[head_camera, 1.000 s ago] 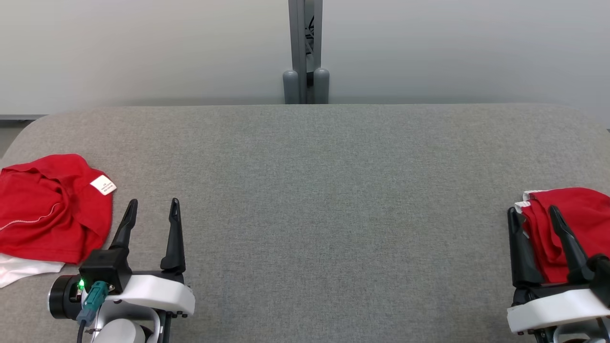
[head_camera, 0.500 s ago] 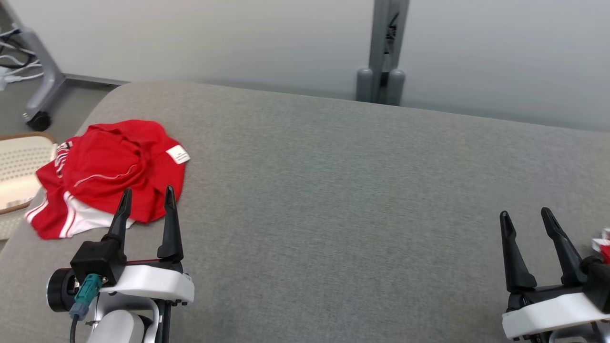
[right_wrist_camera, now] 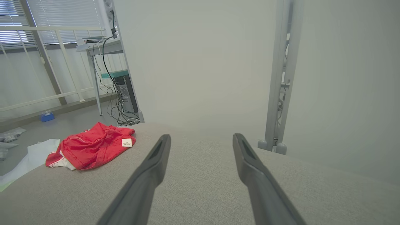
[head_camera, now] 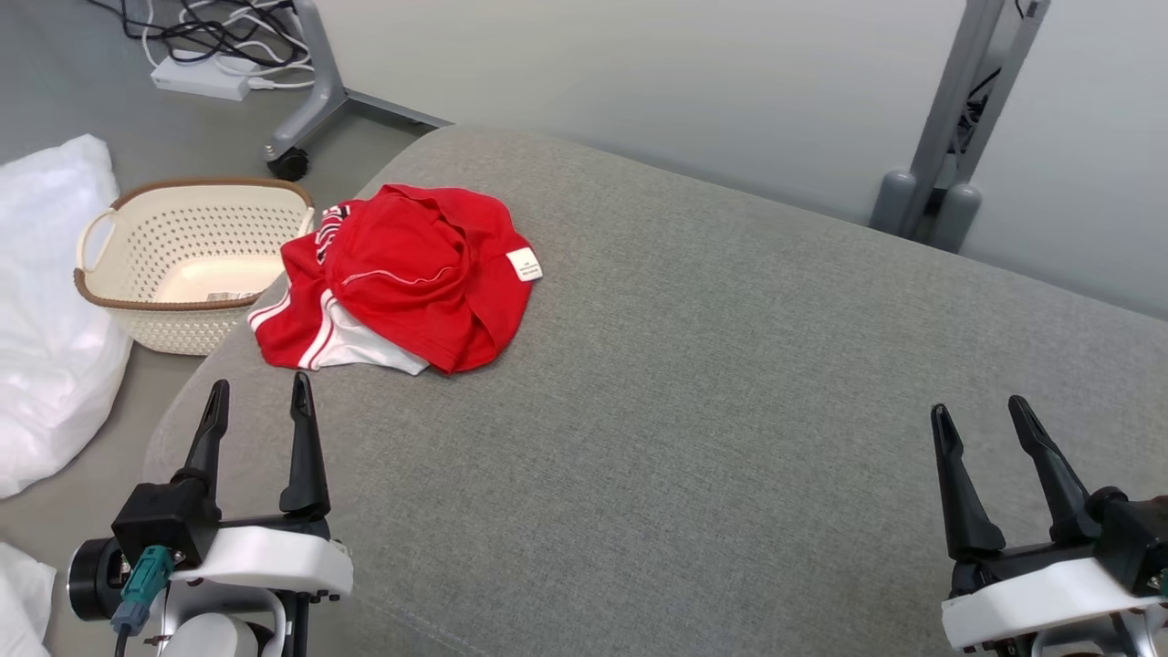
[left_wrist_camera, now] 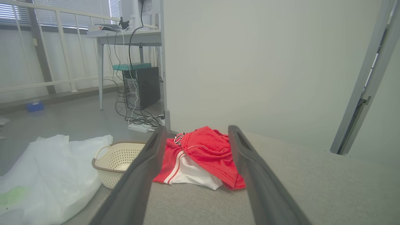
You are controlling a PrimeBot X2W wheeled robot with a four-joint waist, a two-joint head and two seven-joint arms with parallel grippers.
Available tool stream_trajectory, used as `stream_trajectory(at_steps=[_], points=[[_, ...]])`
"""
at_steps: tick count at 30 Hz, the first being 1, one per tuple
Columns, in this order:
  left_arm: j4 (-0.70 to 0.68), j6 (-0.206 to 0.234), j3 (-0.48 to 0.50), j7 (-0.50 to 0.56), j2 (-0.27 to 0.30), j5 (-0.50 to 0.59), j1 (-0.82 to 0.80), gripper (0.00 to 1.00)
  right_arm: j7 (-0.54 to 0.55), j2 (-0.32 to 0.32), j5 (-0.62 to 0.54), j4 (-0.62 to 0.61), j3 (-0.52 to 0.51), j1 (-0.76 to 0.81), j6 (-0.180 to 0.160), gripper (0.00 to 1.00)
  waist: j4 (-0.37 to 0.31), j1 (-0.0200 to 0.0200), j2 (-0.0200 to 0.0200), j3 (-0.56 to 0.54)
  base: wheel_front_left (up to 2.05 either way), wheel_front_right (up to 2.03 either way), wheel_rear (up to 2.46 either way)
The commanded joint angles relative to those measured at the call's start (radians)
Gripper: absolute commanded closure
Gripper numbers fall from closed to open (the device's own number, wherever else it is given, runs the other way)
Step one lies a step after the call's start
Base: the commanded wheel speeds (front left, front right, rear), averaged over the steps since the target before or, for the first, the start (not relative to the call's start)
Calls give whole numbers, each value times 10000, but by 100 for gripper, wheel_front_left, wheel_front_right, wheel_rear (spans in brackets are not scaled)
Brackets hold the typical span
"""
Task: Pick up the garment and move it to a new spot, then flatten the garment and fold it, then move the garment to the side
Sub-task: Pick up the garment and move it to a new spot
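A cream basket [head_camera: 182, 330] is seen ahead and left of the left pincer [head_camera: 259, 383]; the red garment [head_camera: 411, 274] is bunched on the grey table [head_camera: 684, 411] just ahead of that pincer, untouched; the right pincer [head_camera: 977, 406] is placed far to its right; both pincers are spread, nothing held.

Garment [head_camera: 411, 274], eleven o'clock: red, with white side stripes, a white panel underneath and a white label [head_camera: 524, 265].
Basket [head_camera: 173, 333], ten o'clock: cream, dotted with holes, brown rim.
Table [head_camera: 684, 411]: plain grey weave.
My left gripper [head_camera: 259, 383] and right gripper [head_camera: 977, 406]: black fingers, white housings — teal plug [head_camera: 144, 579] on my left.
Bag [head_camera: 46, 365], nine o'clock: white.
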Motion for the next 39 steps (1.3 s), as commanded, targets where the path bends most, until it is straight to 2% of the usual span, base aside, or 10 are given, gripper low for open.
stream_trajectory(at_steps=[1, 19, 23, 27, 33, 36, 39], points=[[-20, -76, 62, -28, 21, 88, 44, 0, -10, -44, 19, 25, 13, -23, 2, 0, 144, 0, 0, -13, 0, 0, 0], [57, -149, 215, -28, -188, 506, -124, 0, 34, -44, -68, 128, 60, -131, 2, 0, 133, 0, 0, 95, 0, 0, 0], [-165, -84, 308, -28, -30, 702, -531, 0, 120, -42, -147, 90, 0, -135, 2, 0, 151, 0, 0, 120, 0, 0, 0], [-564, -26, 508, 58, 420, 954, -1425, 0, 224, -44, -297, -82, 56, -226, 2, 0, 40, 0, 0, 268, 0, 0, 0], [-483, -366, 783, 1104, 1184, 862, -3192, 0, 537, -47, -560, -387, 132, -403, 1, 0, -597, 0, 0, 732, 0, 0, 0], [413, -756, 799, 1703, 1375, 516, -4059, 0, 632, -48, -715, -616, 144, -586, 2, 0, -1013, 0, 0, 1152, 0, 0, 0], [1780, -1173, 742, 2154, 1278, 100, -4698, 0, 731, -45, -802, -835, 131, -722, 1, 0, -1418, 0, 0, 1569, 0, 0, 0]])
